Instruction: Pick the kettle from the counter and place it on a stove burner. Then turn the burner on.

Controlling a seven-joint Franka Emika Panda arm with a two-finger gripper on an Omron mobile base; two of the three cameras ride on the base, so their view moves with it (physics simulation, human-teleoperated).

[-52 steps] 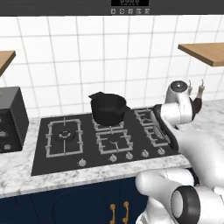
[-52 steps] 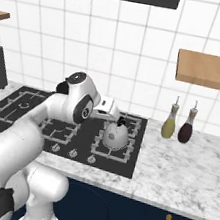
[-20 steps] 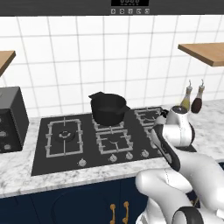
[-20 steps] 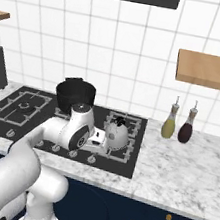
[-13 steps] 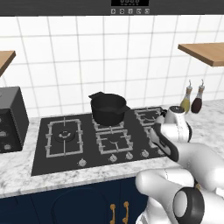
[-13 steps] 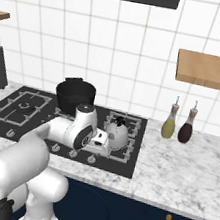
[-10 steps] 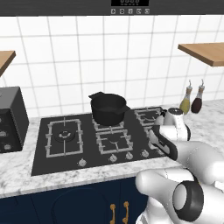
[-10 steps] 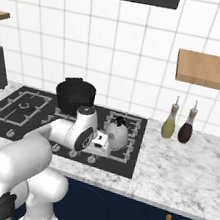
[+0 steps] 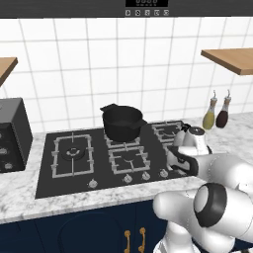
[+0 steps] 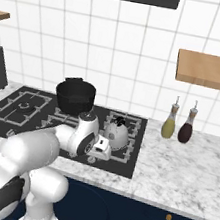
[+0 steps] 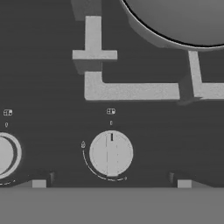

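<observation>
The kettle [image 10: 116, 133], small, rounded and of shiny silver metal with a dark round lid knob, is seen standing upright on the front right burner grate of the black glass cooktop [image 9: 74, 173]; in the hand view its curved underside [image 11: 183, 19] is seen above pale grey grate bars [image 11: 131, 91]. The cooktop is set into a bench [image 10: 187, 175] of white-and-grey marbled stone over dark navy cabinets [image 10: 115, 209] with brass-coloured handles.

One black cast-iron pot [image 9: 122, 122], round with side handles, is placed on a rear burner. Two slim bottles [image 10: 169, 123], one yellowish and one dark [image 10: 186, 129], are stood side by side against the white tiled wall, well apart from the kettle. Two wooden shelves can be counted in the left base view, one at each edge [image 9: 232, 58]. A dark boxy appliance [image 9: 12, 133] is seen at the left end of the bench.

The pincer [image 10: 106, 149] is held low over the front edge of the cooktop, just in front of the kettle, with its jaws spread wide and nothing between them. Below it one round, pale control knob [image 11: 111, 153] is seen whole, with a dark pointer mark at its top, and part of a second knob [image 11: 6, 154] beside it. A row of small knobs is lined along the front of the cooktop.
</observation>
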